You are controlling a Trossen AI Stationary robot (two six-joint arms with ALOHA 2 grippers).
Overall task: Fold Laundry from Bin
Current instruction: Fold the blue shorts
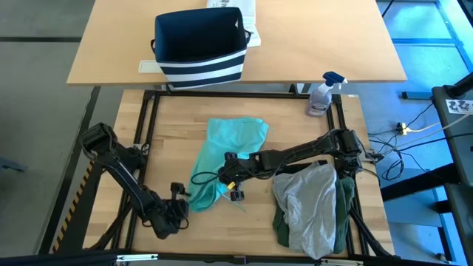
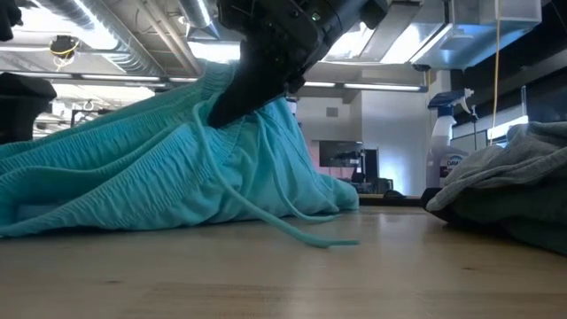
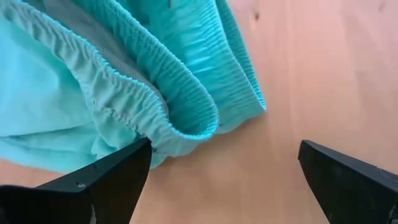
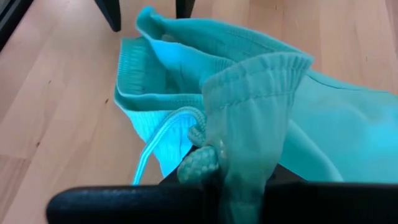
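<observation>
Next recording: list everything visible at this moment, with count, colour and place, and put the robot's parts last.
Teal cloth shorts with drawstring: one, teal, middle of the near wooden table.
Pile of laundry: light grey garment over dark green one, right of the shorts.
Striped fabric bin: one, navy with white stripes, on the far table.
White printed box: one, behind the bin.
Spray bottle: one, clear with blue trigger, far right corner of the near table.
Left pincer: open, beside the waistband.
Right pincer: shut on the waistband, lifting it.
</observation>
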